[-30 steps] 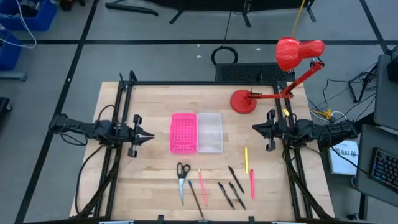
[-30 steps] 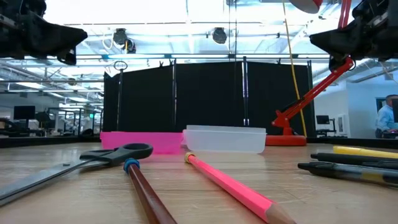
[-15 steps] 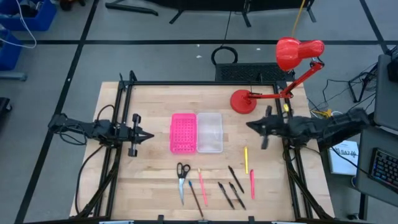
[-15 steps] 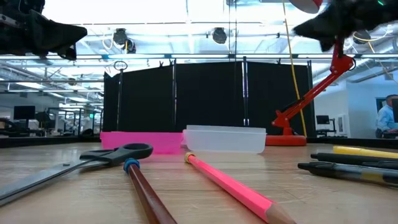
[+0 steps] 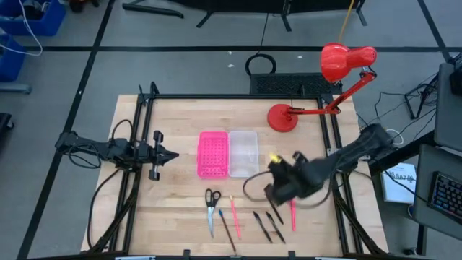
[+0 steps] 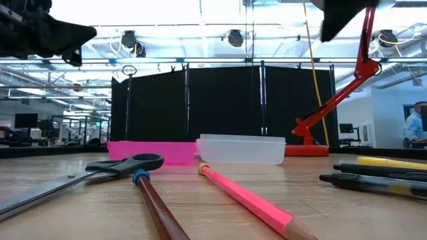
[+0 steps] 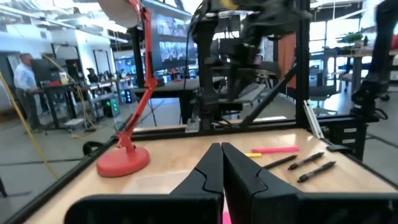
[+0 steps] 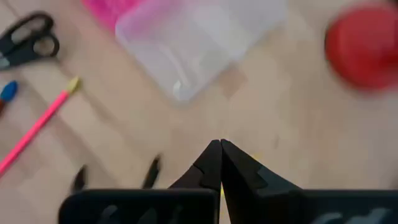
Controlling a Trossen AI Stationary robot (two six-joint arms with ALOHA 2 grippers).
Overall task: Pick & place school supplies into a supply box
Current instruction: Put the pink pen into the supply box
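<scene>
here, one scissors (image 5: 211, 204), one clear supply box (image 5: 243, 153), one red lamp (image 5: 328, 83)

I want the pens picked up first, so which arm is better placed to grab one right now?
The right. Its hand hangs over the table just beside the black pens and pink pen, fingers shut. The left hand waits by the table's left edge, beside the pink perforated half.

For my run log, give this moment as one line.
right gripper: shut, above pens | left gripper: shut, waiting | clear plastic rectangular supply box: empty
</scene>
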